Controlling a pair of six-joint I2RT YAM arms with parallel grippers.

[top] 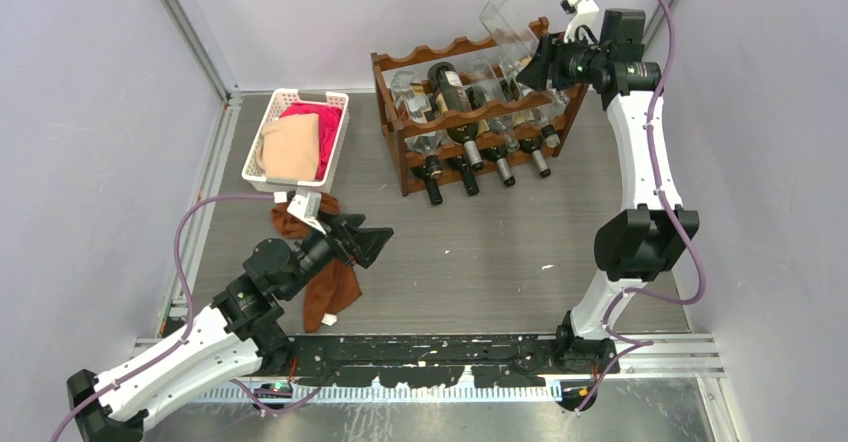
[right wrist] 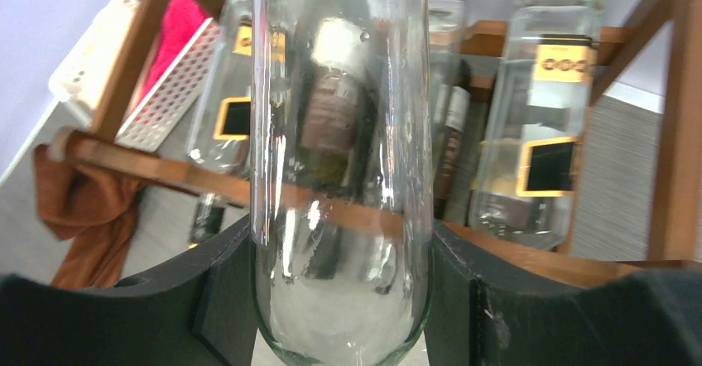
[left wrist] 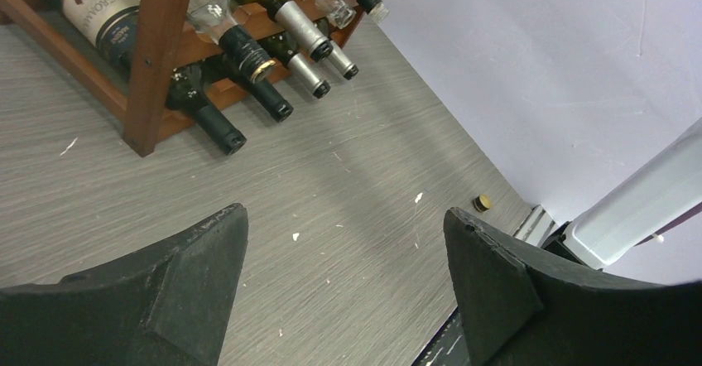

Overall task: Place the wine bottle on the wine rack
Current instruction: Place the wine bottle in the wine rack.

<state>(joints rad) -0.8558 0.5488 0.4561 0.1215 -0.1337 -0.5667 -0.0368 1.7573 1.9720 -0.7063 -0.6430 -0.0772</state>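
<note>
Wine bottle of clear glass is held at a slant over the right end of the wine rack's top tier, its flat base pointing up and toward the far edge of the worktop. The right gripper is clamped on the bottle, its jaws partway closed and pressed against the glass on both sides, as the right wrist view shows. Whether the bottle touches the top rail I cannot tell.

The rack stands near the far right corner and its lower tiers carry dark and clear bottles, necks pointing toward the near edge.

The left gripper hangs over the left part of the worktop with its jaws spread wide and nothing between them. A brown cloth lies just under it. A white basket with pink and peach cloths sits toward the far left corner, left of the rack.
</note>
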